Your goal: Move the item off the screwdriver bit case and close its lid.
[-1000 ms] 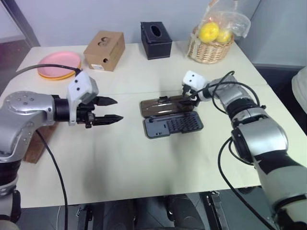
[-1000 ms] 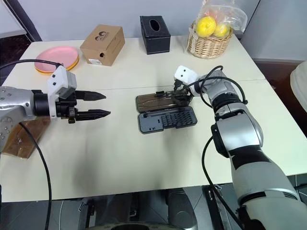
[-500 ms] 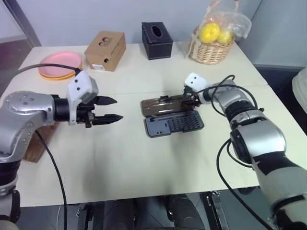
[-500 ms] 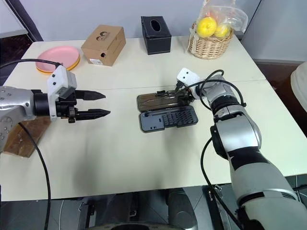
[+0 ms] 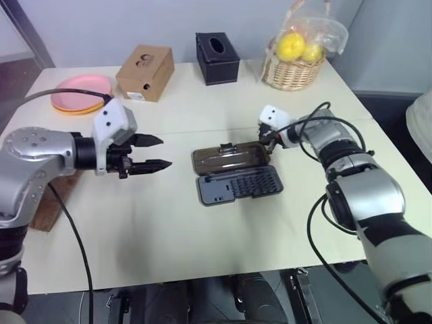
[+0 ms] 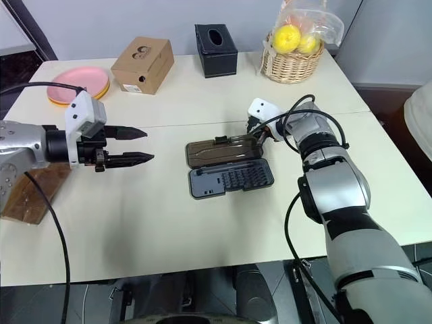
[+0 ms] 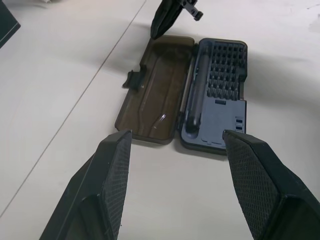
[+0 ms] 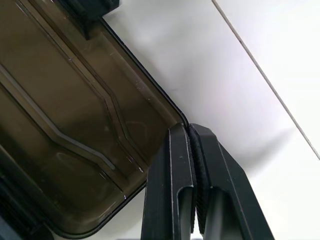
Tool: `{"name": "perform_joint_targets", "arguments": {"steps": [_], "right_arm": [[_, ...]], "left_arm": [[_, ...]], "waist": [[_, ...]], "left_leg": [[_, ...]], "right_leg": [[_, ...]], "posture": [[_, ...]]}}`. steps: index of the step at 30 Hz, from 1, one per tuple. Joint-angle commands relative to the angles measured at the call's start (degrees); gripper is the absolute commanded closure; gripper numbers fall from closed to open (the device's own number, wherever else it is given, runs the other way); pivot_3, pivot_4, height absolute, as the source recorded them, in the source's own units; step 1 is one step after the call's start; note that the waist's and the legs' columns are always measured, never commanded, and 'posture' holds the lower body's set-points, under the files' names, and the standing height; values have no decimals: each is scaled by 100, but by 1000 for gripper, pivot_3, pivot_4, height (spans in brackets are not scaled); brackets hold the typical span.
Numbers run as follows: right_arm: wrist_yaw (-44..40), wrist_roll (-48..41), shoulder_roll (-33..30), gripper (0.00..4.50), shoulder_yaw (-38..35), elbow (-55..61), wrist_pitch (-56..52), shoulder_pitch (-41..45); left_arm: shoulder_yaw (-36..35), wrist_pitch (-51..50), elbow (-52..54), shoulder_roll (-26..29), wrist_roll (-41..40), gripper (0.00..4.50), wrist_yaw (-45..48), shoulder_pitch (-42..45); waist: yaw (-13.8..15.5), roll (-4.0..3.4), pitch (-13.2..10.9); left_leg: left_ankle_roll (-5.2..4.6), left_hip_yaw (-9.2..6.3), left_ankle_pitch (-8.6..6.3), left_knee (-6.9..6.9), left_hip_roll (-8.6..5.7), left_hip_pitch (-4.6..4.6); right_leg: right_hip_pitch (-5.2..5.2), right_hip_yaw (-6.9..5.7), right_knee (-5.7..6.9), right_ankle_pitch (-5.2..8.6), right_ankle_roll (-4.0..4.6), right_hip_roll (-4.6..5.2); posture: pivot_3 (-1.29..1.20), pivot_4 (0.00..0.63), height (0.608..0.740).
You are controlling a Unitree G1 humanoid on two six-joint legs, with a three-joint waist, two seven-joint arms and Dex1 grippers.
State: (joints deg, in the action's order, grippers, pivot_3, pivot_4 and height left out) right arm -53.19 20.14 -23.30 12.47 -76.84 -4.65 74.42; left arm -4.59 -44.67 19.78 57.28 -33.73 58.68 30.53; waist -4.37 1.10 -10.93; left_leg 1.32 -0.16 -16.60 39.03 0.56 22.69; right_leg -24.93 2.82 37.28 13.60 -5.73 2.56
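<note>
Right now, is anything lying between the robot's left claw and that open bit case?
No. Between the left gripper and the screwdriver bit case there is only bare table, clearest in the left wrist view.

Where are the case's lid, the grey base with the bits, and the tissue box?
lid (image 7: 155, 90), left wrist view, middle of the open smoky panel
grey base (image 7: 220, 95), left wrist view, bit rows
tissue box (image 5: 217, 57), left eye view, front face

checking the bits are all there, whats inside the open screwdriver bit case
The grey base of the screwdriver bit case holds rows of small bits and a long driver handle. The lid lies open, holding nothing.
</note>
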Motion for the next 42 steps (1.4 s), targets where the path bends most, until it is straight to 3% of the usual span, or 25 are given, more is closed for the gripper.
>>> {"name": "perform_joint_targets", "arguments": {"steps": [1,3,15,19,33,39,42], "right_arm": [[-104,-149,157,3909,-143,-14,70,139],[-118,-115,229,3180,-113,-11,164,139],[173,96,512,3180,26,-116,102,3],[95,151,461,4472,91,-126,82,-76],[-705,222,310,4491,257,43,833,-280],[-410,223,355,4491,264,32,766,-382],[-326,241,354,3632,280,32,771,-385]], "left_arm": [[-54,146,18,58,66,1501,49,108],[-63,156,21,64,70,1501,52,90],[-246,29,181,173,13,1501,12,-22],[-312,6,237,206,-17,1501,-10,-106],[-186,113,113,222,-28,1501,120,-228],[-81,159,-5,176,13,1501,169,-70],[-50,177,-27,176,36,1501,188,-36]], "waist": [[0,-1,0],[-3,-2,-1],[38,-2,-2],[31,1,1],[30,0,0],[25,2,1],[28,2,1]], "left_leg": [[0,0,0,-3,0,-9],[-1,2,0,-8,0,-16],[0,0,0,-7,-2,-15],[0,-1,-1,-7,-2,-28],[-3,-6,-2,-9,-1,-38],[-3,-6,-2,-10,1,-39],[-3,-6,-2,-9,1,-39]], "right_leg": [[7,1,0,0,1,0],[12,2,-1,1,1,-1],[16,1,-3,1,1,6],[30,0,-8,1,1,4],[45,-4,-14,1,1,3],[45,-5,-14,1,1,0],[45,-4,-13,1,1,1]], "posture": [[0,150,740],[0,150,740],[0,150,740],[0,150,740],[0,150,740],[0,150,740],[0,150,740]]}}
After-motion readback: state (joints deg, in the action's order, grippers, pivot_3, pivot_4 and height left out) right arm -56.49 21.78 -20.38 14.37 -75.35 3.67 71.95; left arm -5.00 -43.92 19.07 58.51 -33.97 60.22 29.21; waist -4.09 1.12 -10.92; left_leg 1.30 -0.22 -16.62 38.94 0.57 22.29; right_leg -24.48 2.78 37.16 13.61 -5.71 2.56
